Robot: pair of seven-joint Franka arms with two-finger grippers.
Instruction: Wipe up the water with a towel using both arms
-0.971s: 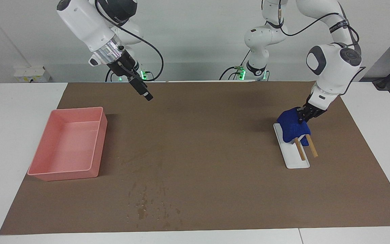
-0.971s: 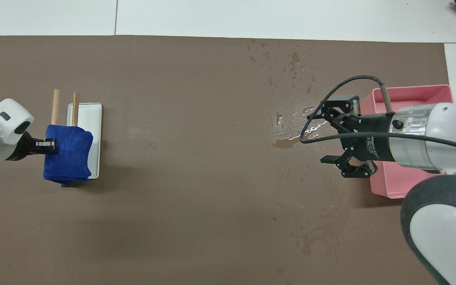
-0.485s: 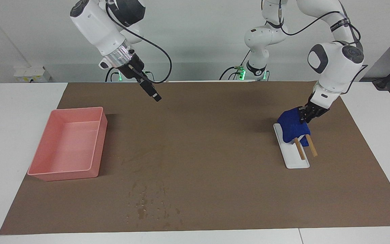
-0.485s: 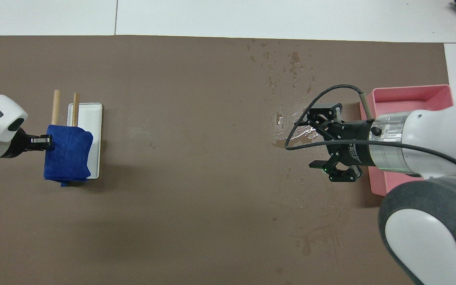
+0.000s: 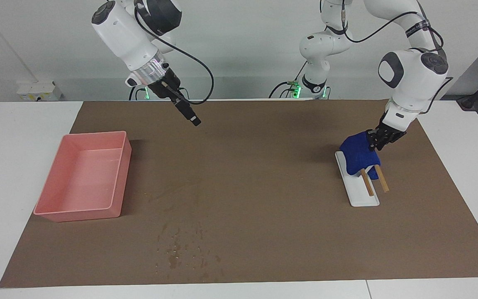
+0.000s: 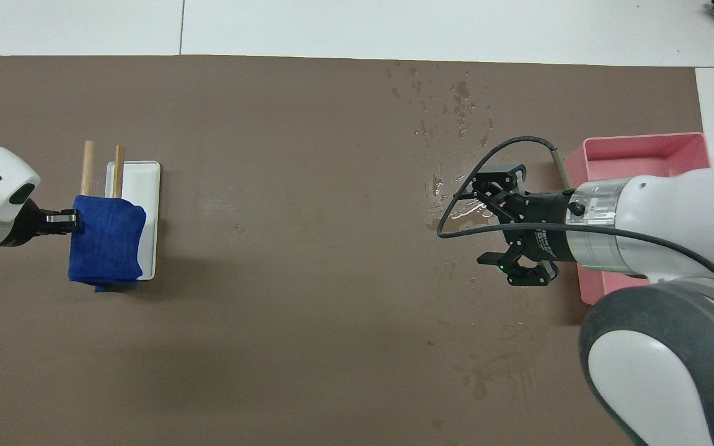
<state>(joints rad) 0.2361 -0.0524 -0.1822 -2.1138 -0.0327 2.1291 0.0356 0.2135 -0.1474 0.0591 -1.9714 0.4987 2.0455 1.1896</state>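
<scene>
- Towel first: in the facing view it hangs over the two wooden rods of the white rack, and we see our left gripper pressed to its upper edge; whether the claw is clenched on the cloth we cannot tell.
- Our right gripper hangs in the air over brown mat, beside the pink tray. Water speckles the mat well apart from the left claw.
- In the overhead view, the left gripper touches the towel at its edge; the right gripper, its claw released and spread wide, covers part of the water.
- We judge that a shallow pinch could let the cloth slip, or a snagged fold could drag the light rack along.
- Compared with a second ago, our right gripper has moved away from the tray toward the table's middle; the left has barely shifted.
</scene>
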